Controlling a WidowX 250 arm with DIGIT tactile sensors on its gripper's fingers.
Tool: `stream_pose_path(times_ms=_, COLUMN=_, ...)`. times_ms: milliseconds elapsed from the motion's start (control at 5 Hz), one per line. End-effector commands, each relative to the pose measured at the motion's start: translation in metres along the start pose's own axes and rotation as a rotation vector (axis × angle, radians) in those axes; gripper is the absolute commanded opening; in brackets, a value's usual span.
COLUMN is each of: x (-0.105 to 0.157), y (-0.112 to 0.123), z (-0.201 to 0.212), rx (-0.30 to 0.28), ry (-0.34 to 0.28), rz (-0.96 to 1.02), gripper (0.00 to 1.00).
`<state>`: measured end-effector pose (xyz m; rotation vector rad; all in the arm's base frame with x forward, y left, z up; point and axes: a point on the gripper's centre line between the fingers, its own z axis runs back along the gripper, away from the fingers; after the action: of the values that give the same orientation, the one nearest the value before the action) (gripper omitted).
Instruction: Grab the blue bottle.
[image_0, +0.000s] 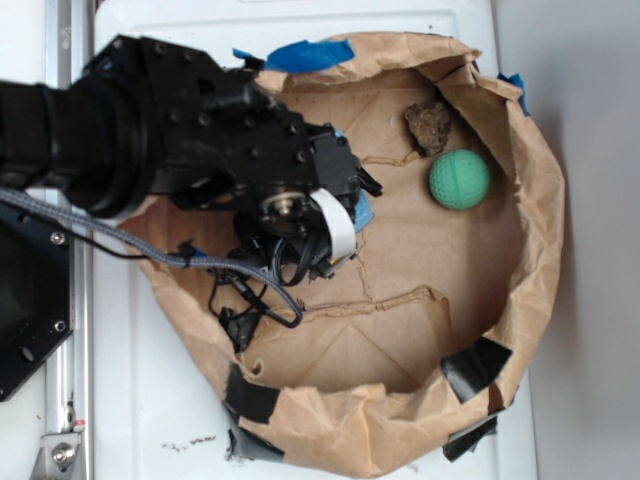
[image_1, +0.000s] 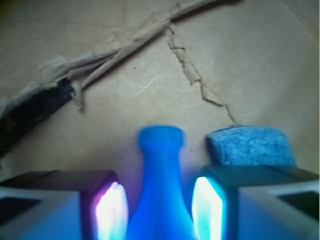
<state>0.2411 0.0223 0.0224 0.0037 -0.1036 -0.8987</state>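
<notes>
While my gripper (image_1: 160, 207) straddles the blue bottle (image_1: 160, 185), I am at the closing step of the grab, not yet at the lift. In the wrist view my two fingers stand one on each side of the bottle's body, parted a little wider than it; a thin gap shows on each flank, so I judge that nothing is clamped yet. The inner faces of the pads (image_1: 111, 210) glow with reflected blue, which tells me how near they are.

The bottle lies flat on the floor of the brown paper bag (image_0: 540, 240), in the left half of that floor, toward the bag's upper edge. From the exterior view my arm hides nearly all of it. Its long axis runs straight up the wrist picture, between my fingers, with the narrow neck and flared lip pointing away from me and the wider body running under my palm.

A pale blue sponge (image_1: 252, 146) sits just beside the neck, in front of my right-hand finger; I cannot tell if it touches the bottle. Well apart, near the bag's far edge, are a green ball (image_0: 459, 179) and a brown lump (image_0: 429, 124).

Next I should squeeze squarely across the body, not the neck, keeping clear of the sponge, then rise straight up.
</notes>
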Motion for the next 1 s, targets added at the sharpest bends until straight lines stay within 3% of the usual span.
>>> stream_pose_path(times_ms=0, x=0.0, y=-0.002, z=0.005, rx=-0.012, ry=-0.021, rz=0.011, gripper=0.0)
stream_pose_path(times_ms=200, x=0.0, y=0.005, z=0.022, rx=-0.019, ry=-0.033, rz=0.052, gripper=0.0)
stream_pose_path(times_ms=400, x=0.003, y=0.014, z=0.06, rx=-0.05, ry=-0.129, rz=0.146, gripper=0.0)
stream_pose_path(times_ms=800, x=0.006, y=0.018, z=0.091, rx=-0.05, ry=-0.187, rz=0.225, gripper=0.0)
